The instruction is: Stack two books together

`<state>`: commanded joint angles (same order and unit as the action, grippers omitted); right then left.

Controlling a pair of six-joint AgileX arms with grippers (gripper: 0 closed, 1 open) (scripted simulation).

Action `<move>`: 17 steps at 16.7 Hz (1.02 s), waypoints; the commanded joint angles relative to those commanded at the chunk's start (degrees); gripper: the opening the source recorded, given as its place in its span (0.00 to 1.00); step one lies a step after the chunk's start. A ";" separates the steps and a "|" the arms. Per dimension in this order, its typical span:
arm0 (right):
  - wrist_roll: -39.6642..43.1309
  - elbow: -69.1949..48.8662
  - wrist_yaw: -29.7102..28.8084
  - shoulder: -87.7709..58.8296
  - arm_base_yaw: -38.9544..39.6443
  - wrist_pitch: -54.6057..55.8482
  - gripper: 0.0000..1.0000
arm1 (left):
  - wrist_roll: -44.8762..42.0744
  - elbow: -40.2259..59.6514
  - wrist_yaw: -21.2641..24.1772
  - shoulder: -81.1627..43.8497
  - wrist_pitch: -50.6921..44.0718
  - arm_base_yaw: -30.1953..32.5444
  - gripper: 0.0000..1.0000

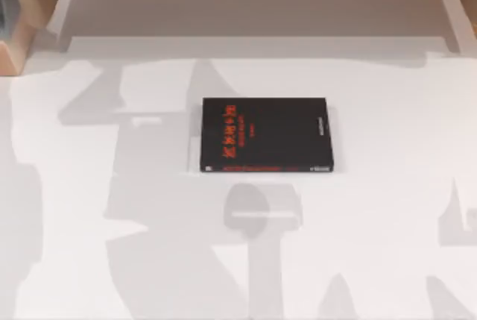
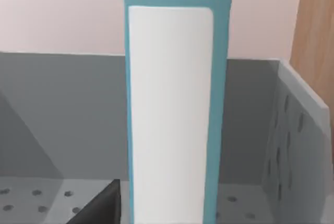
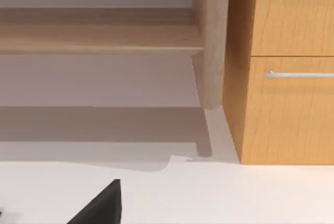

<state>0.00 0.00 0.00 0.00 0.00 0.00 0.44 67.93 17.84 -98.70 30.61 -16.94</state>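
Overhead, the black book (image 1: 265,134) lies flat near the middle of the white table (image 1: 387,208), its cover with red lettering facing up and its spine toward the near edge. Grey arm shadows fall across the tabletop on both sides of it and just in front of it.

From the left wrist view, a teal-blue book (image 2: 172,104) stands upright, its spine facing the camera, a large white panel framed in teal. It stands inside a grey bin (image 2: 292,130) with a perforated floor and wall. A dark part of the left gripper (image 2: 102,208) sits just beside the book's lower edge; whether its fingers are spread or pressed together I cannot tell.

From the right wrist view, a dark part of the right gripper (image 3: 102,205) hangs over bare tabletop, facing a wooden shelf (image 3: 99,38) and a wooden cabinet (image 3: 287,78) with a metal handle (image 3: 300,74). Its finger state I cannot tell either.
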 joint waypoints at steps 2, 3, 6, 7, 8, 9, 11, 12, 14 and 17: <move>0.00 0.00 0.00 0.00 0.00 0.00 1.00 | -0.01 4.21 1.33 -6.32 1.87 -0.86 1.00; 0.00 0.00 0.00 0.00 0.00 0.00 1.00 | -0.02 5.91 1.88 -8.89 2.62 -1.19 1.00; 0.00 0.00 0.00 0.00 0.00 0.00 1.00 | -0.04 9.17 3.01 -13.71 4.05 -1.76 1.00; 0.00 0.00 0.00 0.00 0.00 0.00 1.00 | -0.04 9.58 3.15 -14.28 4.23 -1.82 1.00; 0.00 0.00 0.00 0.00 0.00 0.00 1.00 | -0.04 9.65 3.18 -14.37 4.26 -1.84 1.00; 0.00 0.00 0.00 0.00 0.00 0.00 1.00 | -0.04 9.65 3.18 -14.37 4.26 -1.84 1.00; 0.00 0.00 0.00 0.00 0.00 0.00 1.00 | -0.04 9.65 3.18 -14.37 4.26 -1.84 1.00; 0.00 0.00 0.00 0.00 0.00 0.00 1.00 | -0.04 9.36 3.08 -14.21 4.16 -1.52 1.00; 0.00 0.00 0.00 0.00 0.00 0.00 1.00 | -0.05 10.31 2.89 -14.77 3.99 -1.52 1.00; 0.00 0.00 0.00 0.00 0.00 0.00 1.00 | -0.02 13.39 2.55 -16.94 3.11 -1.17 1.00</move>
<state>0.00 0.00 0.00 0.00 0.00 0.00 0.42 81.32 20.39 -115.64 33.72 -18.10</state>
